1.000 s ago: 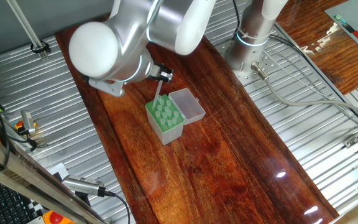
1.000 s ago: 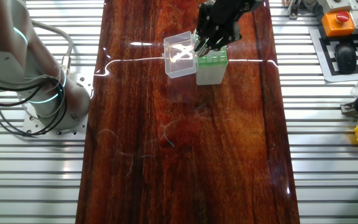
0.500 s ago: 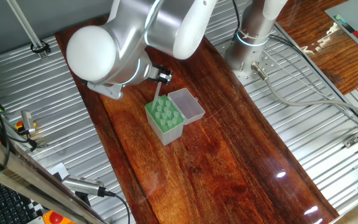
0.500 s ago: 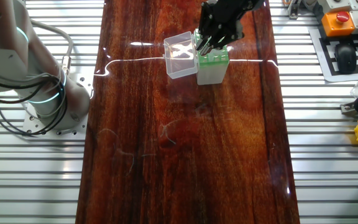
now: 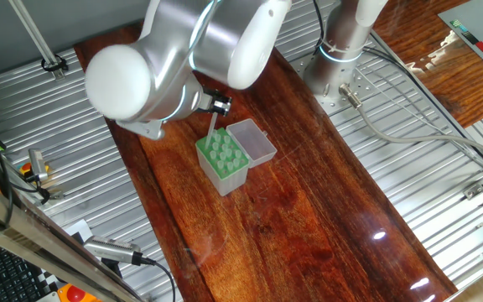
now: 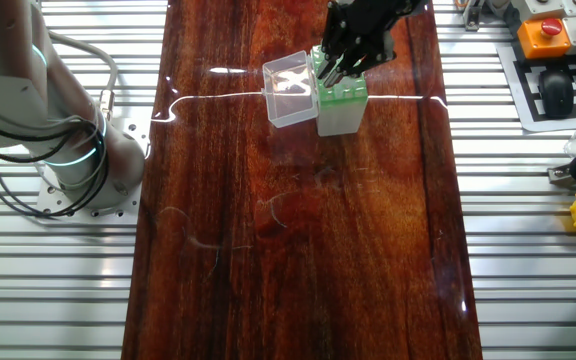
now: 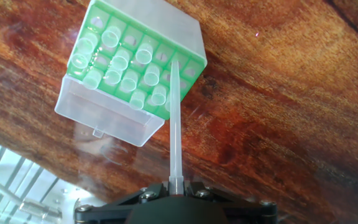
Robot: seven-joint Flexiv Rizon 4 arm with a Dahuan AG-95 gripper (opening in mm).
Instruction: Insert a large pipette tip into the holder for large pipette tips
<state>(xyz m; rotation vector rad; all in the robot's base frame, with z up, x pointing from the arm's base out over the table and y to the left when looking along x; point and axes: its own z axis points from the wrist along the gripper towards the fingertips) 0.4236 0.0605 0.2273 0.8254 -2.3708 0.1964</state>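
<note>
Standing near one end of the counter (image 6: 298,250), the holder for large pipette tips (image 7: 135,56) is seen with several tips seated in its grid, its clear lid (image 6: 288,88) hinged open. The large pipette tip (image 7: 175,118) is clamped by the end effector (image 7: 176,186), point at a hole. Since earlier, the arm has shifted slightly.
</note>
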